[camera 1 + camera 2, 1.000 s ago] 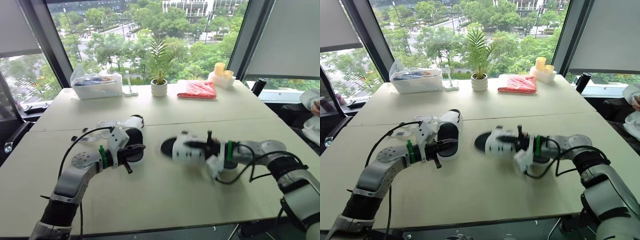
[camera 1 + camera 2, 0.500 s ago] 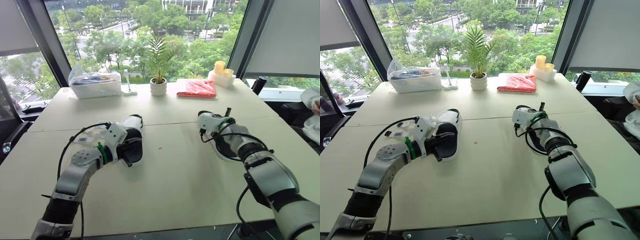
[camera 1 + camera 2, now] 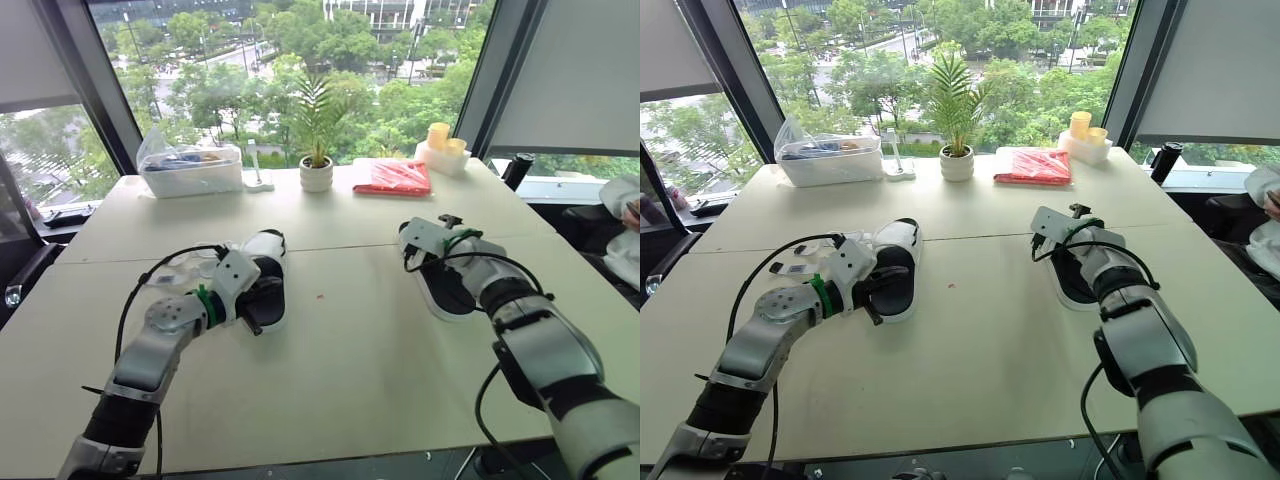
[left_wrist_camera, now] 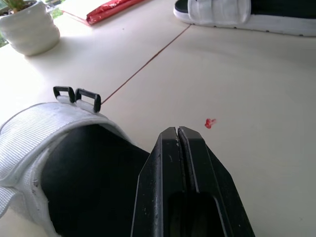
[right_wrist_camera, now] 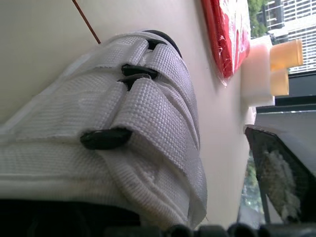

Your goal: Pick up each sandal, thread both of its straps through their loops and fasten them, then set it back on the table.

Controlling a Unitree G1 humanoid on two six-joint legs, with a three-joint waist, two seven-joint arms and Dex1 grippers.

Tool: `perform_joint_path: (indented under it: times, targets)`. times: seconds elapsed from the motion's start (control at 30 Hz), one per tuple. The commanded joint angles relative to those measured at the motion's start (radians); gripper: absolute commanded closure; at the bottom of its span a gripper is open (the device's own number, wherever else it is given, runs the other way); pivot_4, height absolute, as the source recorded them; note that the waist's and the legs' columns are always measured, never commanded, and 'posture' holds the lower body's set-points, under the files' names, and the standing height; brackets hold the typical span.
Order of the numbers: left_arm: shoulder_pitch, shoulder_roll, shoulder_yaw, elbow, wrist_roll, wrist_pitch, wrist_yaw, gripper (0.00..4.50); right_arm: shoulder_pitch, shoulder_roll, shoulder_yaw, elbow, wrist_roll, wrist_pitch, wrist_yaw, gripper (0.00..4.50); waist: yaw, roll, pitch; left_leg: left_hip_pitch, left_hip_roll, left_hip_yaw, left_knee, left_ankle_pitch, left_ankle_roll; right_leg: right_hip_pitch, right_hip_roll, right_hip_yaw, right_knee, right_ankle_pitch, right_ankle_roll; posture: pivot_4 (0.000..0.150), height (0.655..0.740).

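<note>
Beige table top (image 3: 350, 370) spans the scene, with a thin seam running left to right across its middle. Along the far edge, by the window, stand a clear plastic box (image 3: 192, 172) at the left, a potted plant (image 3: 318, 175) in the middle, then a red packet (image 3: 395, 178) and two yellow cups (image 3: 440, 140) on a white base to the right.

Two sandals lie flat on the table, well apart. The left sandal (image 3: 268, 290) sits left of centre with its black footbed up and its white strap band at the far end; two black loops (image 4: 76, 96) stand at the edge of that band. The right sandal (image 3: 450, 295) lies to the right. Its white woven straps (image 5: 148, 113) pass through black loops and lie folded down over its top.

The left gripper (image 4: 178, 131) hovers over the near part of the left sandal's footbed, fingers pressed together and holding nothing. The right gripper (image 3: 445, 220) sits at the far end of the right sandal, just over its straps; it is open.

A small red speck (image 4: 210, 123) lies on the bare table between the sandals.
</note>
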Motion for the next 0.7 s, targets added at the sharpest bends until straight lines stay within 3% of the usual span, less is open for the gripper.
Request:
perform_joint_path:
  times: [0.03,0.13,0.23,0.37,0.47,0.7]
  targets:
    - [-0.024,0.029,-0.004,-0.051,0.029,-0.013,0.002,4.5,0.198,-0.078,-0.079,-0.452,0.143,0.204,0.298,0.07,0.005,0.0,0.0,0.0,0.0,-0.001,0.0,-0.002,0.003,0.001,0.0,-0.001,-0.001,0.0,0.0,0.15,0.74]
    - [-0.038,0.046,-0.017,-0.059,0.071,-0.02,0.02,4.5,0.356,-0.143,-0.144,-0.785,0.223,0.38,0.429,0.07,0.006,0.0,0.0,0.0,0.0,-0.002,0.001,-0.003,0.005,0.001,0.0,-0.001,-0.001,0.0,0.0,0.15,0.74]
    - [-0.074,0.084,-0.055,-0.072,0.192,-0.03,0.074,4.5,0.561,-0.224,-0.303,-1.214,0.489,0.63,0.657,0.07,0.007,0.0,0.0,-0.001,0.0,-0.002,0.002,-0.004,0.006,0.001,-0.001,-0.002,-0.001,0.0,0.0,0.15,0.74]
    - [-0.105,0.128,-0.125,-0.063,0.348,-0.057,0.127,4.5,0.62,-0.177,-0.494,-1.476,0.8,0.912,0.727,0.07,-0.001,0.001,0.0,-0.001,0.001,0.0,0.003,-0.004,0.006,0.001,-0.001,-0.001,0.0,0.0,0.001,0.15,0.74]
    - [-0.133,0.144,-0.171,-0.041,0.451,-0.079,0.159,3.62,0.611,-0.139,-0.568,-1.538,0.924,1.045,0.686,0.0,0.008,0.0,0.0,-0.001,0.001,-0.001,0.005,-0.004,0.006,0.002,-0.001,-0.002,0.0,0.0,0.001,0.15,0.74]
    - [-0.253,0.114,-0.268,0.093,0.641,-0.068,0.199,0.18,0.596,-0.109,-0.588,-1.572,1.056,1.104,0.563,0.0,0.035,-0.001,0.001,-0.007,0.0,-0.001,0.006,-0.004,0.007,-0.002,-0.003,-0.003,-0.002,0.0,0.001,0.15,0.74]
